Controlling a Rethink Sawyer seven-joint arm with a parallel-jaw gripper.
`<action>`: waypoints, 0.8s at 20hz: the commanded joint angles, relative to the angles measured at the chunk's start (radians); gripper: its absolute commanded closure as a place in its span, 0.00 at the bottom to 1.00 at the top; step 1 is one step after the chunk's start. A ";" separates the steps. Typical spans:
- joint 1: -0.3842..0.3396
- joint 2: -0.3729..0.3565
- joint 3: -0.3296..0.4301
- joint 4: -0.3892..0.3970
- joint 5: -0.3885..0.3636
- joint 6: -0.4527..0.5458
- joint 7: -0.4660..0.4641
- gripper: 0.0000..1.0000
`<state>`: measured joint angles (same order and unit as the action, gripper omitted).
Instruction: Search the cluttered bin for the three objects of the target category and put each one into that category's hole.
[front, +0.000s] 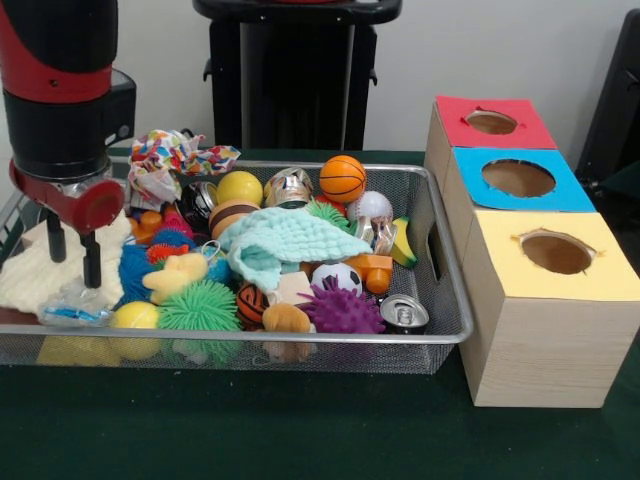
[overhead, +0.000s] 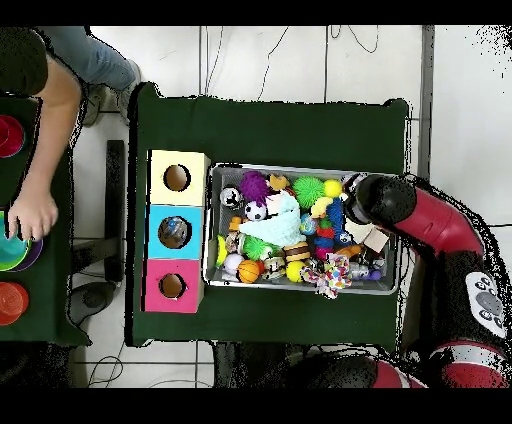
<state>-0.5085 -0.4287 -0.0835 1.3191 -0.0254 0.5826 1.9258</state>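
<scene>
My gripper hangs open at the left end of the wire bin, just above a cream cloth, with nothing between its fingers. In the overhead view the arm's head hides the gripper. The bin holds an orange basketball, a small basketball, a soccer ball, a white golf ball, two yellow balls, green and purple spiky balls, a can and a mint cloth. Beside the bin stand red, blue and yellow boxes with holes.
A patterned cloth, a pale yellow plush toy and a toy banana also lie in the bin. In the overhead view a person's hand rests on a side table at the left, by coloured bowls.
</scene>
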 joint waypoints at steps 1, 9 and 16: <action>0.010 0.018 0.061 -0.086 0.056 0.105 0.117 0.00; 0.026 0.037 0.049 -0.066 0.069 0.064 0.142 0.00; 0.023 0.047 0.057 -0.012 0.071 -0.015 0.144 0.00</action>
<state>-0.4871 -0.4279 -0.0834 1.2429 0.0204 0.6042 1.9258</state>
